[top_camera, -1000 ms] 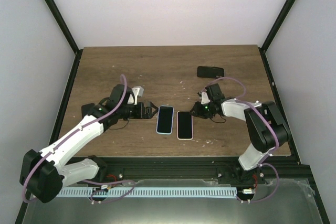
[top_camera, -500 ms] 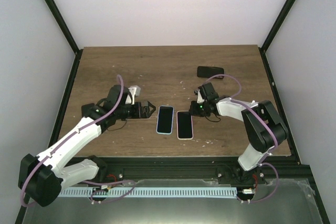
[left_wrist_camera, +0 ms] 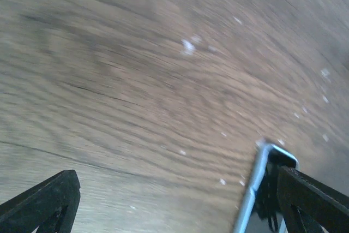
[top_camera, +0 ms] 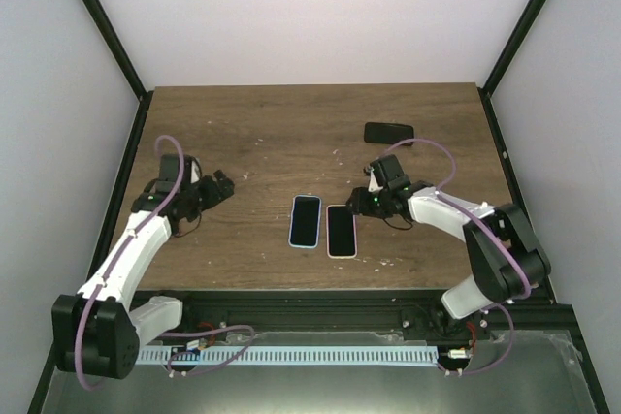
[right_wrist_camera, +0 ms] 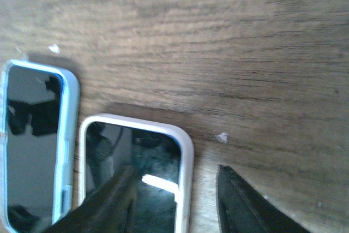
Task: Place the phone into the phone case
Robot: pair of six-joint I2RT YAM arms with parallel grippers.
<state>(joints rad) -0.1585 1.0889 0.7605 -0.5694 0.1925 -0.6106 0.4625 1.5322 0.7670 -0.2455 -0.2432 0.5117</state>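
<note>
Phone (right_wrist_camera: pixel 150 154), stiff and slick, wants pinching across its long edges; right jaws half-open astride one, left jaws wide, both empty.

Closed in by plain white walls (top_camera: pixel 310 7) at the back and both sides, edged with slanting black frame posts (top_camera: pixel 102 21). Below, a dark wood-grain desk (top_camera: pixel 291 118) flecked with small white specks (left_wrist_camera: pixel 188 46), bounded along the near edge by a black rail (top_camera: pixel 320 309). Lit softly, evenly.

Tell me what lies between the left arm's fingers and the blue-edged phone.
Nothing but bare wooden table. In the top view, the left arm's fingers stand open and clear of the blue-edged phone, with only wood between them.
</note>
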